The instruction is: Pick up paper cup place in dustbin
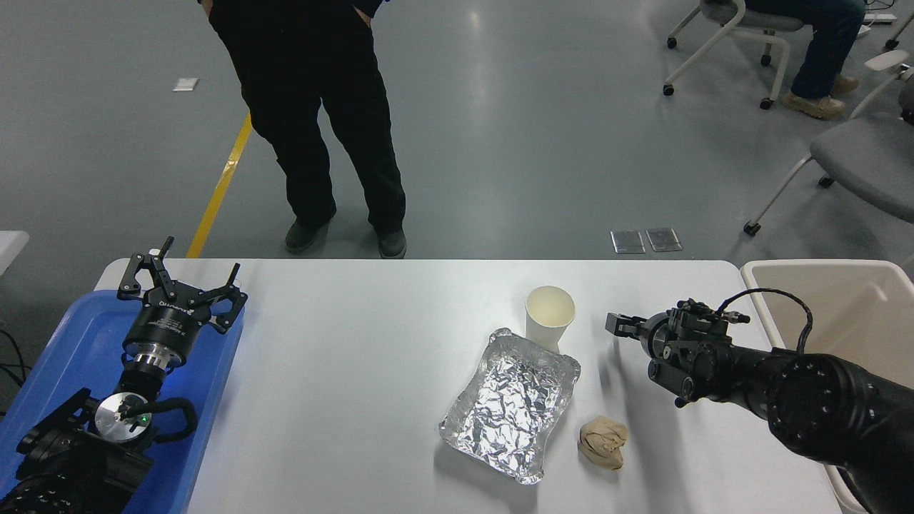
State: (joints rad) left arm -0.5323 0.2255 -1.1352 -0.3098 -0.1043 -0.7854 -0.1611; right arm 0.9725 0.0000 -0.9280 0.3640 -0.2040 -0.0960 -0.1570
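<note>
The white paper cup (550, 318) stands upright on the white table, just behind the far corner of the foil tray. My right gripper (618, 325) hovers a short way to the right of the cup and points left at it, without touching it. I see it from above, so its opening is visible. The cream dustbin (821, 266) stands off the table's right end, behind my right arm. My left gripper (182, 284) is parked open and empty over the blue tray at the lower left.
A crumpled silver foil tray (510, 403) lies in front of the cup, with a tan paper wad (603, 442) to its right. The blue plastic tray (64, 343) sits at the left edge. A person (314, 107) stands at the far side; chairs stand at the back right.
</note>
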